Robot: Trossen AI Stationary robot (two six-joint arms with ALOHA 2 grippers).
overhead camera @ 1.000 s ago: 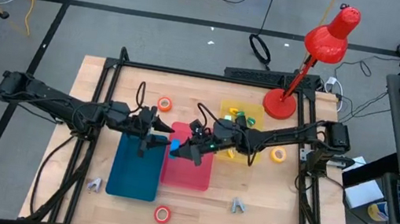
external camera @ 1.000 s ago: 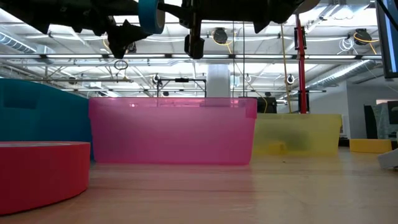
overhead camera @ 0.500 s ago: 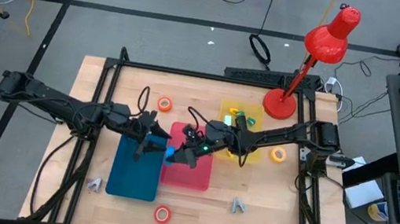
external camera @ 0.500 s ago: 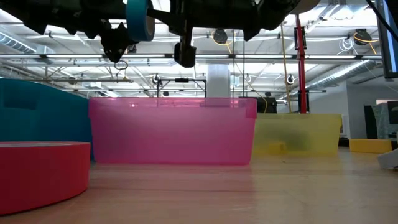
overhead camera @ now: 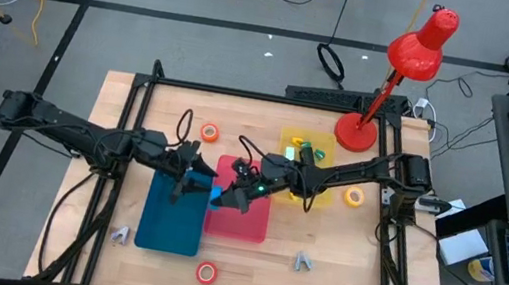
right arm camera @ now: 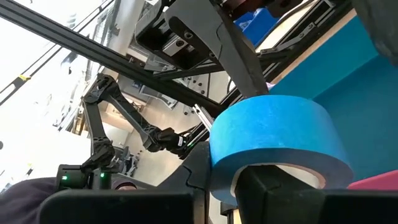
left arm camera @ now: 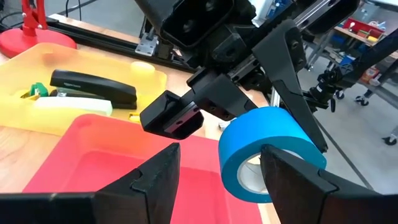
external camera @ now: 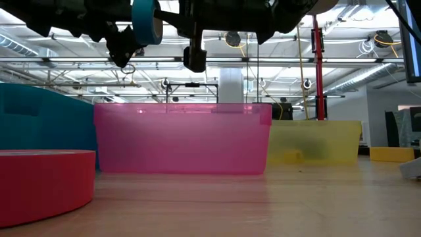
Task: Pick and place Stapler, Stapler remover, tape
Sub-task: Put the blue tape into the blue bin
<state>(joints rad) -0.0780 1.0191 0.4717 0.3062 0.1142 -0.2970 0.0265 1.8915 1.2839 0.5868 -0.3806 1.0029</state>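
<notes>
Both grippers shifted (blue tape (left arm camera: 268,155) half-hidden).

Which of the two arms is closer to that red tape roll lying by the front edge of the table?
Neither by much. Both the left gripper and the right gripper, which holds the blue tape roll, hang over the bins, well behind the red tape roll.

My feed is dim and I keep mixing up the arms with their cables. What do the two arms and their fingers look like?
Both arms are dark, nearly black, built of jointed segments. Loose black cables loop above the wrist of the left arm and of the right arm, which shows a small green light. The left gripper and right gripper end in flat, angular black fingers.
</notes>
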